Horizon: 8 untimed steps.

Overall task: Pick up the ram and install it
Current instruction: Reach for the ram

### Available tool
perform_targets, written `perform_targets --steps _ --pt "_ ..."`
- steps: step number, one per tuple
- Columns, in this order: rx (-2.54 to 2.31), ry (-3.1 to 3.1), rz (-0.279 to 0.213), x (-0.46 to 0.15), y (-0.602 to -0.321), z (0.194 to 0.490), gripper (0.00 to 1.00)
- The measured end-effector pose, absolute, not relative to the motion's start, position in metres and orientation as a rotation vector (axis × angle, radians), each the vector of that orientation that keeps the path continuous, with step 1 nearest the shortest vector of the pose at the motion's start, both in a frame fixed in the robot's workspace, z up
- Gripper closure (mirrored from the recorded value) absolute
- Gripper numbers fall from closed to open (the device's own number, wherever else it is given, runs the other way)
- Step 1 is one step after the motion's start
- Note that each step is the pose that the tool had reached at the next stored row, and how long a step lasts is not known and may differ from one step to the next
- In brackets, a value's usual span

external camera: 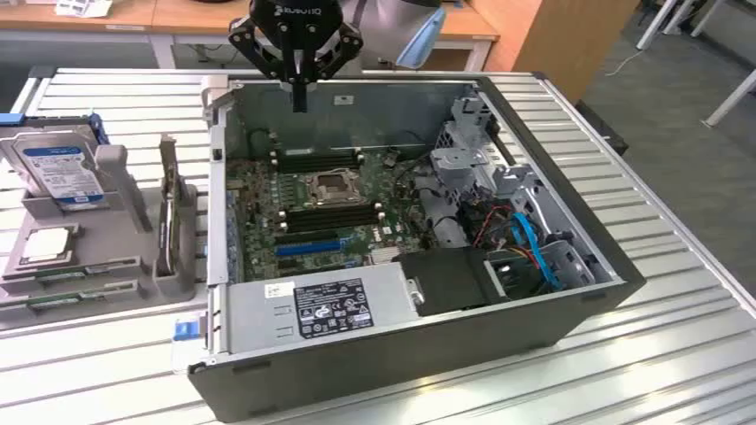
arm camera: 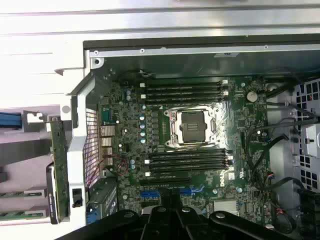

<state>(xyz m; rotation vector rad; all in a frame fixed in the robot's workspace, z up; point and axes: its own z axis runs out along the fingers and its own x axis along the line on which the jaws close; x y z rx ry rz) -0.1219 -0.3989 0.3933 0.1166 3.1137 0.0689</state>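
1. Our pincer [external camera: 299, 99] hangs above the motherboard in the open computer case [external camera: 390, 372], with its two fingers pressed together and nothing between them.
2. We judge that it sits high and empty so that the wrist camera, where the pincer [arm camera: 172, 215] shows at the edge, looks straight down on the motherboard [arm camera: 200, 130].
3. The case lies on its side with the panel off. The board therefore faces up, and the black memory slots [external camera: 317, 159] on either side of the processor socket [external camera: 328, 186] can be reached from above. They look empty to us.
4. The ram [external camera: 73, 273] is outside the case, towards the exterior view's left, well apart from the pincer and nearer the camera. We see two green sticks lying side by side in the grooves of a grey holder [external camera: 116, 168]. The grooves probably keep them at a fixed spot for picking.
5. In the same holder a hard drive [external camera: 59, 168] stands upright, and a square silver chip [external camera: 48, 243] lies flat between it and the ram.
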Motion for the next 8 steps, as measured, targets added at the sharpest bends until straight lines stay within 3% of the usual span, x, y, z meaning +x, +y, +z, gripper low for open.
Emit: perform_targets --steps 8 --pt "0.117 3.114 0.069 -0.1219 -0.3988 0.3933 0.90"
